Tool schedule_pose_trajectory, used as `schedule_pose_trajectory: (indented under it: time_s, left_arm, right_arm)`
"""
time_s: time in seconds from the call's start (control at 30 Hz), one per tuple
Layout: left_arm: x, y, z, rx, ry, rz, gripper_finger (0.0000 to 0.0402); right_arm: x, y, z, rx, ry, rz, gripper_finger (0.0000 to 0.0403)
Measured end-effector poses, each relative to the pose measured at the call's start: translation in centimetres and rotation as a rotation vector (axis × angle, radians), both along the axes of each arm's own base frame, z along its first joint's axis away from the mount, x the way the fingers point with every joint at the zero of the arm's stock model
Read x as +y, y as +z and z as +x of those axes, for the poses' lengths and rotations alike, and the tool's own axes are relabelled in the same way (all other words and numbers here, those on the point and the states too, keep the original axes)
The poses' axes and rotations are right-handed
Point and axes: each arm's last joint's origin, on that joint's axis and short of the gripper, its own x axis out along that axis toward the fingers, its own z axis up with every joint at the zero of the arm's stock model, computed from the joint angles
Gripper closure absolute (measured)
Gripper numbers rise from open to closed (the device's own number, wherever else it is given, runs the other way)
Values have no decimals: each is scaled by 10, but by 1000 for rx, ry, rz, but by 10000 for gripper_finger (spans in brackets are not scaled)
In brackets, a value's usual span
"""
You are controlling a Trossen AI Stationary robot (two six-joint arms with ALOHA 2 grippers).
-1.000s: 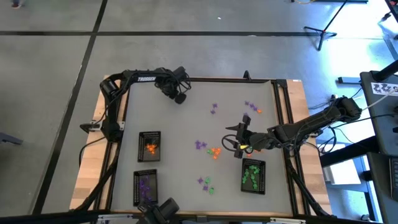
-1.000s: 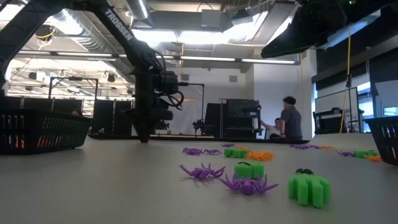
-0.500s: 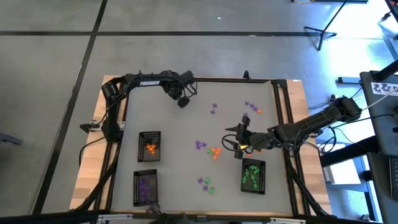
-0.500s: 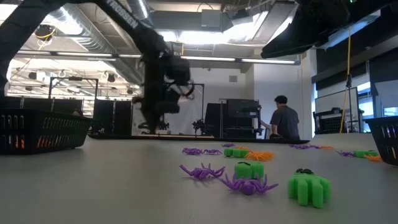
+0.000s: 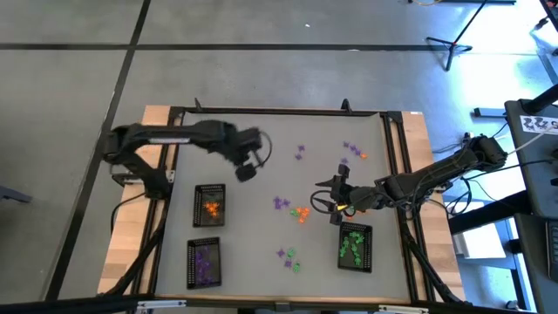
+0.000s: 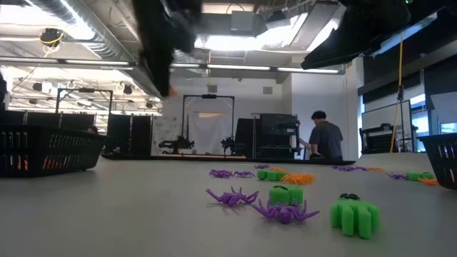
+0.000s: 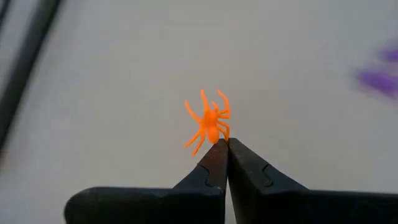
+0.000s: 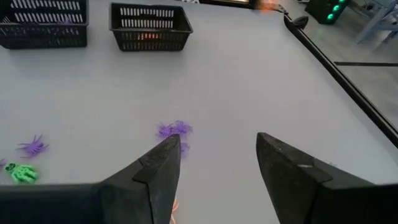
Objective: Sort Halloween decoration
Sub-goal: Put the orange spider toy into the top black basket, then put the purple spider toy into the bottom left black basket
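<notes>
A: From above, we see the left tool point(image 5: 245, 173) over the desk point(image 5: 261, 253), near the tray with orange pieces point(image 5: 210, 207). What else do we have?

B: The right tool point(image 5: 324, 203) sits just beside a small orange and purple cluster point(image 5: 295, 210) in the middle. A tray of purple pieces point(image 5: 203, 262) lies at the near left, a tray of green ones point(image 5: 355, 245) at the near right, and loose purple trinkets point(image 5: 301, 153) are scattered farther back.

A: At desk height, we see purple spiders point(image 6: 285, 211) and green pieces point(image 6: 355, 215) in front, and a person point(image 6: 325, 138) in the room behind.

B: The left wrist view settles the grip for us: the left tool point(image 7: 222, 146) is pinched closed on an orange spider point(image 7: 209, 121), held by its lower edge above the bare desk.

A: And the right wrist view?

B: We see the right tool point(image 8: 217, 146) with fingers point(image 8: 160, 163) spread wide and nothing between them, a purple spider point(image 8: 174, 129) on the desk just ahead, and two trays beyond.
</notes>
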Motion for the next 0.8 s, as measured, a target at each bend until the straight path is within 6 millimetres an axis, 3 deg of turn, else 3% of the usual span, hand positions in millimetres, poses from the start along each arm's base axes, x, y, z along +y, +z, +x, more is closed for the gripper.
schedule_pose_trajectory:
  time_s: [0.2, 0.33, 0.47, 0.6, 0.8]
  left_arm:
    - [-71, 23, -37, -94, 9, -124, 401]
    - [-107, 20, -57, -105, 14, -182, 401]
    - [-136, 2, -71, -31, -66, -198, 401]
    - [-151, -18, -80, 50, -81, -244, 394]
    - [-151, -33, -88, 110, -34, -251, 337]
  right_arm:
    - [0, 1, 1, -12, 0, 4, 194]
    - [0, 2, 1, -21, 0, 7, 194]
    - [0, 2, 1, -26, 0, 9, 194]
    - [1, 4, 2, -51, 0, 18, 194]
    - [1, 7, 3, -75, 1, 25, 194]
